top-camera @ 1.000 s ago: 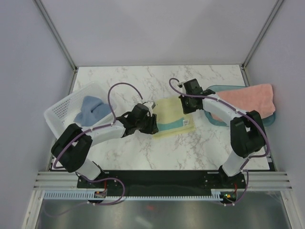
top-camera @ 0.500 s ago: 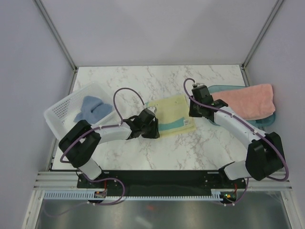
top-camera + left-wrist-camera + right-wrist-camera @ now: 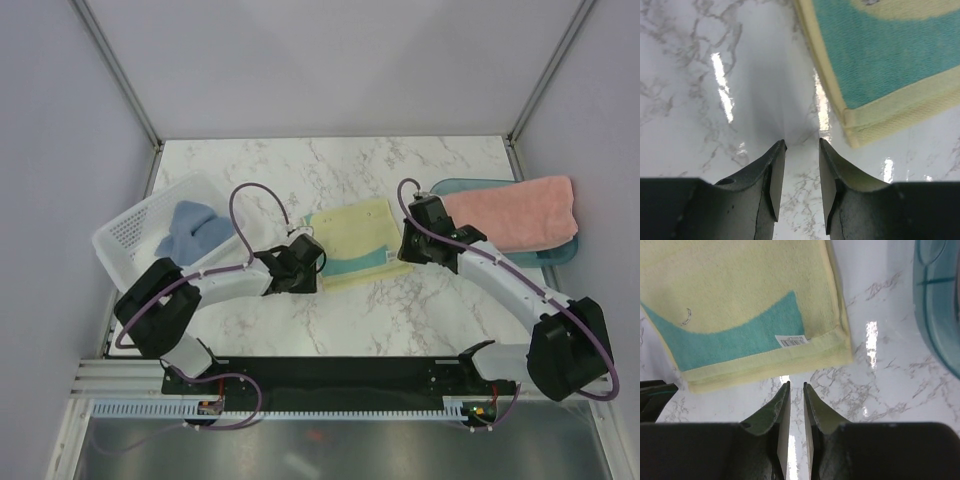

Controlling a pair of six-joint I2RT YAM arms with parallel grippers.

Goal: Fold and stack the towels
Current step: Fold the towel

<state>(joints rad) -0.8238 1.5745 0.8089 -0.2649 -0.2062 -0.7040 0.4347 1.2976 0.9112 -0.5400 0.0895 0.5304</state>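
Marble tabletop fills the middle of the overhead view, with both arms reaching up from the bottom edge toward one cloth.

Nearest, the left gripper sits low over bare marble, its jaws a modest gap apart with nothing between them. It is just beside the lower left corner of the pale-yellow-and-teal towel, not touching it. The right gripper hovers just below the towel's near edge, toward its lower right corner. Its jaws are only a narrow slit apart and also empty.

That towel lies flat at centre frame and looks doubled, since two layers show at its corner in the left wrist view. A small white label sits by the near hem.

I'd say the step is taking both near corners. To do it well, each jaw should slide under the whole hem and pinch every layer. The right one probably needs to widen first. Then both should lift evenly so the fold holds.

Farther back, the salmon-pink towel lies across the teal tray at the right. The blue-grey towel is bunched in the white basket at the left.
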